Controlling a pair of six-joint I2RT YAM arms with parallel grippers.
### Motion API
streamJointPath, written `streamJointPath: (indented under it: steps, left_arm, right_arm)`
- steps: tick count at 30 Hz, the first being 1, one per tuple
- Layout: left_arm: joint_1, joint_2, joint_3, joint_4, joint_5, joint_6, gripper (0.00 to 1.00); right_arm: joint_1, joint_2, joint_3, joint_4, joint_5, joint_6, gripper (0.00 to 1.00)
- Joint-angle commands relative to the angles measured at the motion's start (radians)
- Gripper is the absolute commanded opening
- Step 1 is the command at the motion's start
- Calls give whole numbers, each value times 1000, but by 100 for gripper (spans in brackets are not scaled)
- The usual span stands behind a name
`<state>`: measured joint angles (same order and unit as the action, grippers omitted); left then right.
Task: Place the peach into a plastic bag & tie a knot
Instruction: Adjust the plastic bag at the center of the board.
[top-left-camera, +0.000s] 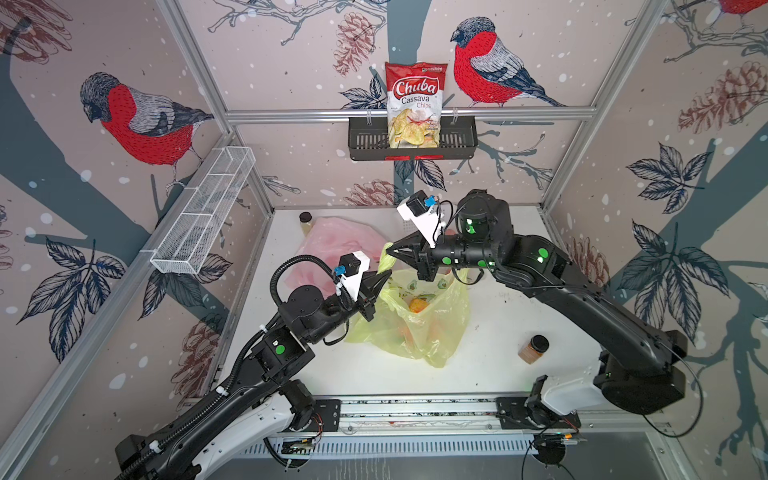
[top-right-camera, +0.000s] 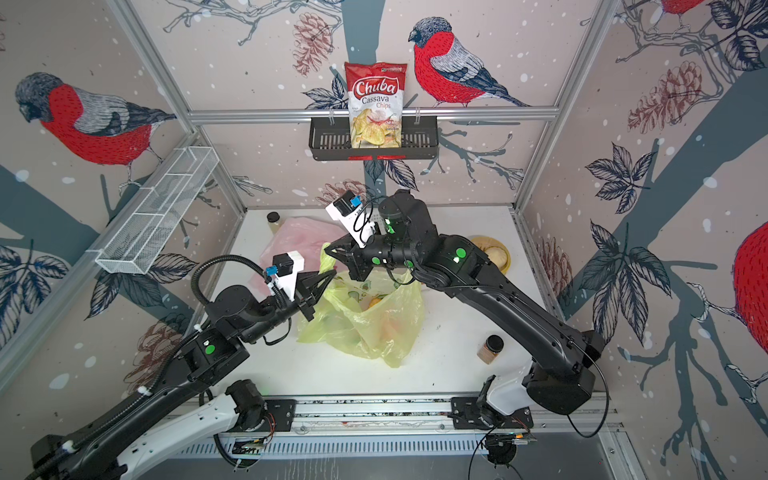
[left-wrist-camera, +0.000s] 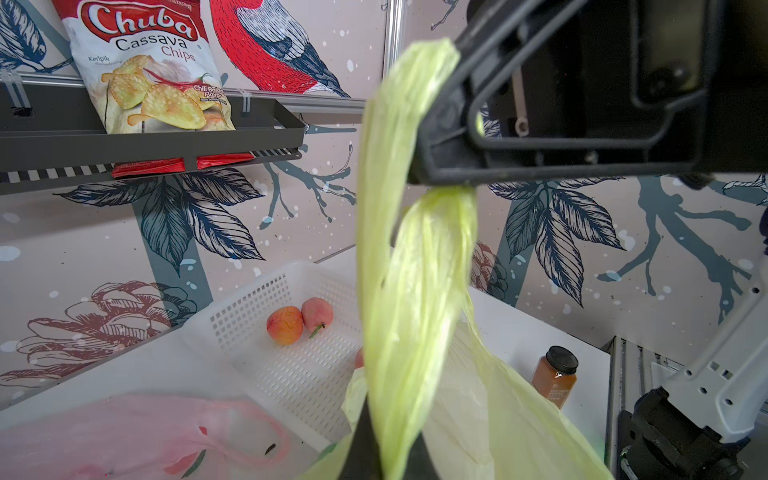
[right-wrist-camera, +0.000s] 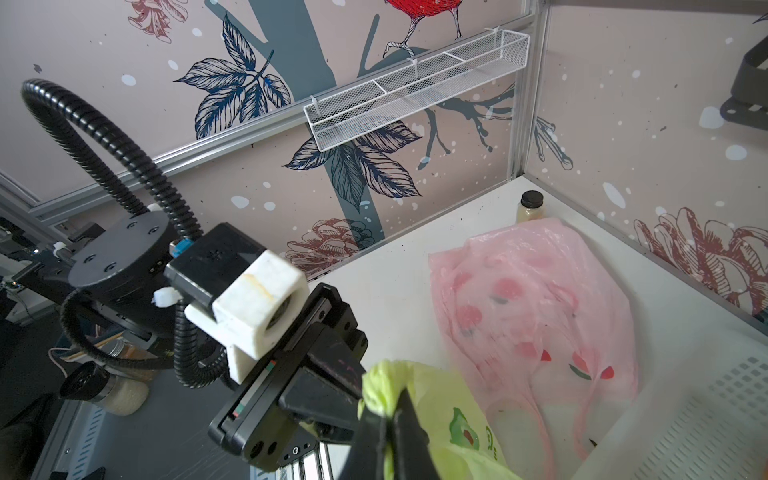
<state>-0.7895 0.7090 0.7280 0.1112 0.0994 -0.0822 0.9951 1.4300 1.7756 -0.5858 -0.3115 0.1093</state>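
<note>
A yellow-green plastic bag (top-left-camera: 419, 332) sits mid-table in both top views, with an orange peach (top-left-camera: 417, 305) showing through its open mouth. My left gripper (top-left-camera: 386, 275) is shut on one twisted handle strip (left-wrist-camera: 407, 291), which runs up from its jaws. My right gripper (top-left-camera: 388, 249) is just above it, and its jaws pinch a bunched yellow-green handle (right-wrist-camera: 382, 382). The two grippers are close together over the bag's far left edge. In the left wrist view two more peaches (left-wrist-camera: 284, 326) lie in a white perforated basket (left-wrist-camera: 249, 324).
A pink plastic bag (top-left-camera: 332, 245) lies behind the yellow-green one. A brown jar (top-left-camera: 534, 349) stands at front right and a pale bottle (top-left-camera: 306, 220) at the back left corner. A chips bag (top-left-camera: 415, 104) sits in a black wall shelf, and a white wire rack (top-left-camera: 203, 212) hangs on the left wall.
</note>
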Motion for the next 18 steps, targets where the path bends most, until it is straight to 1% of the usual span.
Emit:
streamJointPath:
  steps: [1, 3, 6, 7, 9, 11, 14, 18]
  left_arm:
    - [-1, -4, -2, 49, -31, -12, 0]
    - [-1, -6, -8, 50, -37, -14, 0]
    - [-1, -11, -14, 50, -36, -19, 0]
    - [0, -11, -15, 48, -35, -21, 0]
    - [-1, -12, -16, 46, -33, -24, 0]
    - [0, -14, -16, 44, -33, -24, 0]
    - [-1, -18, -19, 41, -36, -24, 0]
    - [-1, -18, -14, 41, -35, -25, 0]
  right_arm:
    - [-71, -59, -47, 70, 142, 75, 71]
    - [-168, -117, -103, 79, 228, 133, 81]
    - [-303, -164, -164, 35, 390, 189, 84]
    - [-349, -167, -182, 19, 401, 203, 84]
    - [-442, -170, -231, 6, 357, 222, 84]
    - [-492, -170, -281, 26, 301, 233, 84]
    - [-511, -170, -318, 48, 247, 236, 84]
    - [-516, -148, -322, 52, 227, 236, 78]
